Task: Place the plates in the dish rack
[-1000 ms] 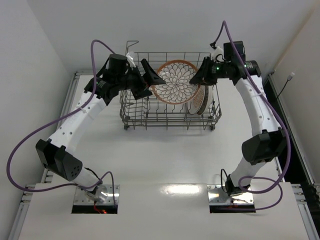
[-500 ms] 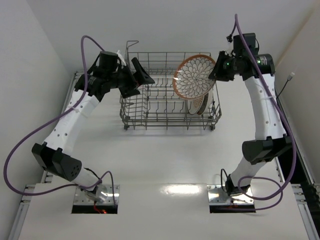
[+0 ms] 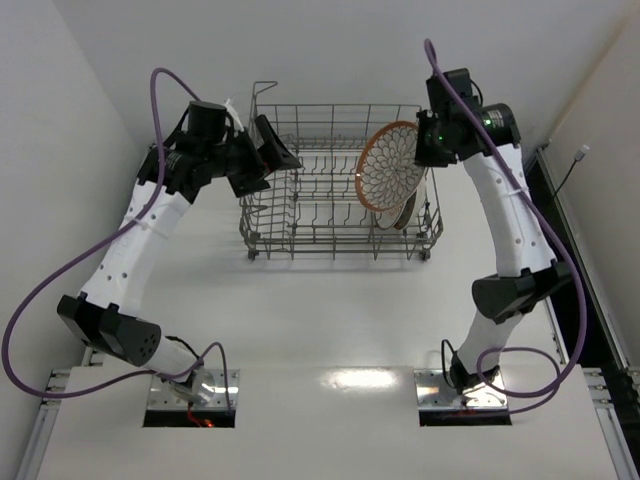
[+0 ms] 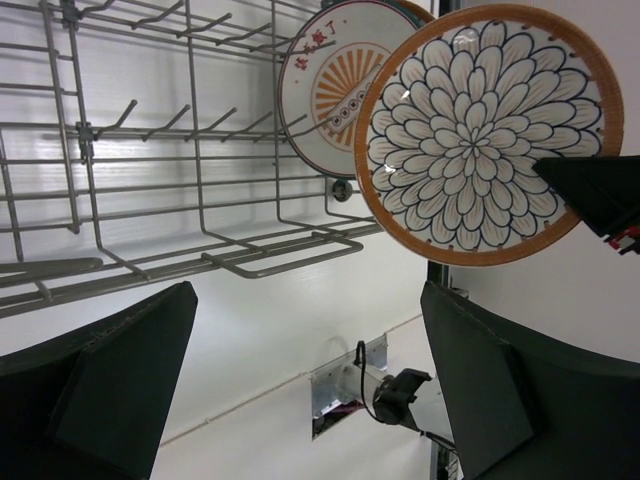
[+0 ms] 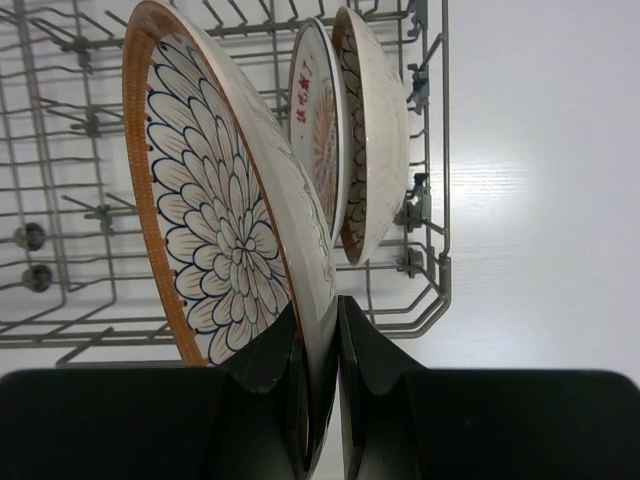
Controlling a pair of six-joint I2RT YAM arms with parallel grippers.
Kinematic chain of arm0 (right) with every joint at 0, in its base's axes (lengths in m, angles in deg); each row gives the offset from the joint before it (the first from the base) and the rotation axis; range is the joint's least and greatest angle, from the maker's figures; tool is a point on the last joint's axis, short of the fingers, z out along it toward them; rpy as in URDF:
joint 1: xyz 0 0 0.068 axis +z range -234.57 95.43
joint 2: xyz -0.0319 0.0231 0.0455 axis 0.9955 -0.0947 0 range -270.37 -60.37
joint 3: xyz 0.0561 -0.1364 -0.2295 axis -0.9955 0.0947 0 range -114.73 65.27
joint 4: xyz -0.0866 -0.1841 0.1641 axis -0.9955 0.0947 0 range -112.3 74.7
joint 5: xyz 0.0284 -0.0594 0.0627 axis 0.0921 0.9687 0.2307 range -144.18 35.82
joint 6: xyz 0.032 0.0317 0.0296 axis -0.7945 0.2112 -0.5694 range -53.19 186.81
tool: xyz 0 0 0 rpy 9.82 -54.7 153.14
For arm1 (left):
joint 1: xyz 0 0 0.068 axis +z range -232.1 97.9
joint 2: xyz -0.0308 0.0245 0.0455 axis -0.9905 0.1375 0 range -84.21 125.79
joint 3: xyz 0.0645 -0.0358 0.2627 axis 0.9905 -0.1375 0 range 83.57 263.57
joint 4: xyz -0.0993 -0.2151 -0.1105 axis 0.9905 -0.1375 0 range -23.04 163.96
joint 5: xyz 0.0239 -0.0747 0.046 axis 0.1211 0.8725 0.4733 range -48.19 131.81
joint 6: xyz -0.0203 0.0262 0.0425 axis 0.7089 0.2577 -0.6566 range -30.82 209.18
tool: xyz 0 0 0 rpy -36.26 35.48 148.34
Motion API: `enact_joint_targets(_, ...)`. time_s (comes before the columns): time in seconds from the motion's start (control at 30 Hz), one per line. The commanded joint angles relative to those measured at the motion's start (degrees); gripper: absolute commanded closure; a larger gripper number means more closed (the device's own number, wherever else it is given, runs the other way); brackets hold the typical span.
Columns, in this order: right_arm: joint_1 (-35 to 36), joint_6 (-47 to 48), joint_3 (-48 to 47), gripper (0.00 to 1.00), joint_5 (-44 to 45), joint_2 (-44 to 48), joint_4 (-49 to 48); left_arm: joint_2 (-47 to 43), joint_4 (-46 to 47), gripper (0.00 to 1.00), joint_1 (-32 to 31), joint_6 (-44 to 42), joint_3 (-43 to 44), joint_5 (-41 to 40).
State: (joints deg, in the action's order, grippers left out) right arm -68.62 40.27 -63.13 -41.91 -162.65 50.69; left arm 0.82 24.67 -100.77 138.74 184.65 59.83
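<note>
Dish rack point(image 3: 300, 215): grey wire basket, between both arms.
Petal plate point(image 3: 388, 166): on edge, tilted, over the rack's right end, rim pinched by the right gripper point(image 5: 320, 335).
Sunburst plate point(image 5: 318, 120), third plate point(image 5: 375, 130): upright at the rack's right end.
Left gripper point(image 4: 308, 330): fingers spread, empty, beside the rack's left end.

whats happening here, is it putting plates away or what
Yes, it is loading plates. The right gripper pinches the rim of a petal-patterned plate and holds it on edge at the right end of the dish rack. The plate is beside two other plates standing there. Whether it is seated between the tines is not clear. The left gripper is open and empty at the rack's left end.
</note>
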Motion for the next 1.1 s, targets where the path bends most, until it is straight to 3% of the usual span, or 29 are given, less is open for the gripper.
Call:
enact_joint_targets(0.0, 2.86, -0.61, -4.05, 1.0, 9.07, 0.15, -3.48, -1.45, -0.98, 0.05, 1.71, -1.04, 2.46, 0.0)
enact_joint_targets(0.4, 7.52, 2.2, -2.92, 1.0, 25.16, -3.71, -4.0, -0.84, -2.65, 0.05, 2.24, -1.04, 4.12, 0.61)
enact_joint_targets(1.07, 9.1, 4.31, 1.75, 1.0, 27.1, -10.39, -10.76, 1.27, -4.84, 0.05, 2.24, -0.52, 5.8, 0.61)
